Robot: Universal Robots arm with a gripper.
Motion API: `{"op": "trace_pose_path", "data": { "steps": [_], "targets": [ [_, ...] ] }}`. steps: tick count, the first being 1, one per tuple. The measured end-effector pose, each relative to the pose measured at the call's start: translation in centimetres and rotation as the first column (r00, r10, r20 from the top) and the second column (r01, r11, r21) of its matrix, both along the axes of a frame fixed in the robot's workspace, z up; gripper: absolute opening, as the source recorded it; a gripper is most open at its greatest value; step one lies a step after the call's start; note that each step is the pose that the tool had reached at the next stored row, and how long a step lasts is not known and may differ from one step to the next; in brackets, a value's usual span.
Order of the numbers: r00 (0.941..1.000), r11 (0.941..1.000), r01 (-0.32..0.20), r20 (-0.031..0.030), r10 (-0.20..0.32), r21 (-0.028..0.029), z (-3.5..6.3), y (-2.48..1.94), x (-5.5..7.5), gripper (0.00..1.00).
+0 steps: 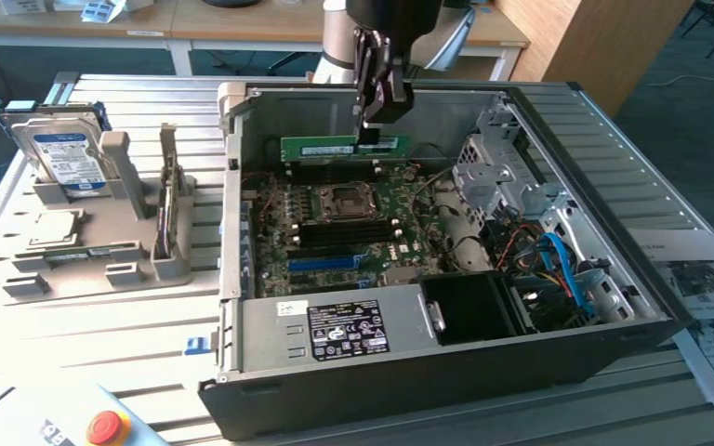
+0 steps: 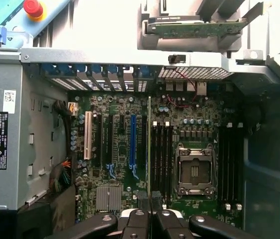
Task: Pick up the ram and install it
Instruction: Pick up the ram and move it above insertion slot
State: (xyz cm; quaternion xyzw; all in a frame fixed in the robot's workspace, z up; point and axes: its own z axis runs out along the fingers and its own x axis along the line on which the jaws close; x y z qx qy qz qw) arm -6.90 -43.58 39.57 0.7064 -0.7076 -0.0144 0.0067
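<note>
Clearly the fingers are clamped on the ram, pinching the green stick near one end of its upper edge; the stick stands on its long edge, level, inside the open computer case; it hangs over the far part of the motherboard, beyond the processor socket, and whether it touches a slot I cannot tell. From the wrist, the fingers close from both sides on the ram, seen edge-on as a thin pale line; it runs alongside the black memory slots, just beside the socket. On the surface at the exterior view's left, a hard drive stands upright in a grey holder, well apart from the case.
</note>
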Motion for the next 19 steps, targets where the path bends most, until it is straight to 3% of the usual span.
{"op": "trace_pose_path", "data": {
  "steps": [11, 19],
  "targets": [
    [1.0000, 1.0000, 0.000, 0.0021, 0.000, -0.0001, -1.67, 0.00, 0.0, 0.12],
    [1.0000, 1.0000, 0.000, 0.0020, 0.000, -0.0002, -1.94, 0.00, 0.0, 0.12]
  ]
}}
